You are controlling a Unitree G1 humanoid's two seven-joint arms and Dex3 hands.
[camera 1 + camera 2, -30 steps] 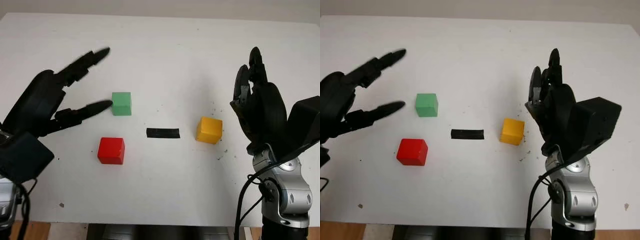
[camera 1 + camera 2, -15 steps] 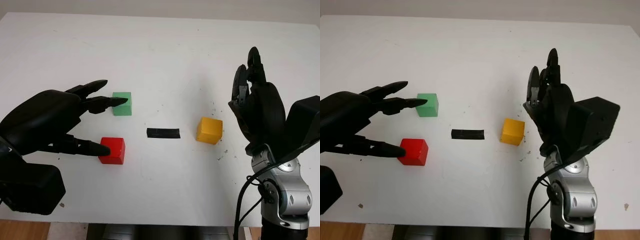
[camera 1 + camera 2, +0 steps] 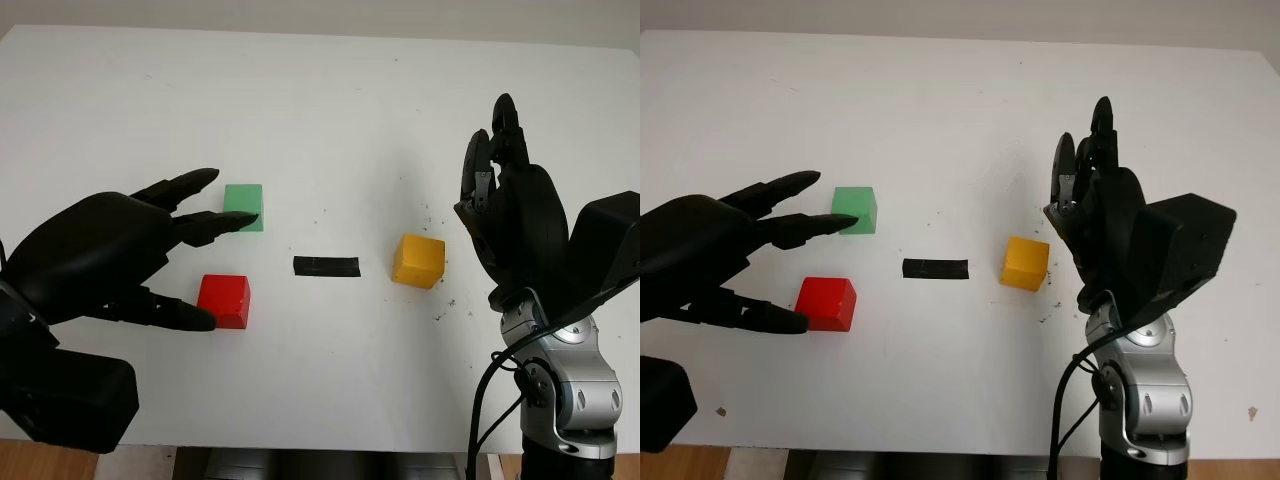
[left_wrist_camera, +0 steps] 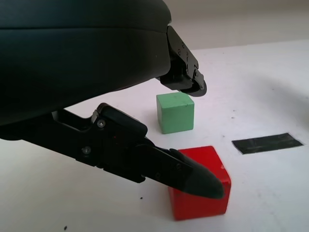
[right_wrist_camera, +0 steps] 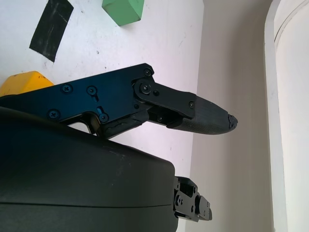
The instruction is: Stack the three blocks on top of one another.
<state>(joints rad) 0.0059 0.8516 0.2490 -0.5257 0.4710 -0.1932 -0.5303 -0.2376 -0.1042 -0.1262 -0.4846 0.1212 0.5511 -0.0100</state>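
Note:
Three blocks stand apart on the white table (image 3: 330, 90): a green block (image 3: 243, 206) at the back left, a red block (image 3: 223, 300) in front of it, and a yellow block (image 3: 418, 260) to the right. My left hand (image 3: 224, 264) is open and holds nothing. Its thumb tip lies by the red block's left front edge, and its upper fingers reach to the green block's left side. The left wrist view has the red block (image 4: 203, 193) just behind the thumb. My right hand (image 3: 495, 160) is open, raised to the right of the yellow block.
A strip of black tape (image 3: 326, 266) lies flat between the red and yellow blocks. The table's front edge (image 3: 330, 445) runs just behind my arms. Small dark specks dot the surface near the yellow block.
My left hand has come down from the left, turning so that the thumb sits by the red block and the fingers by the green one. The right hand and the blocks have stayed put.

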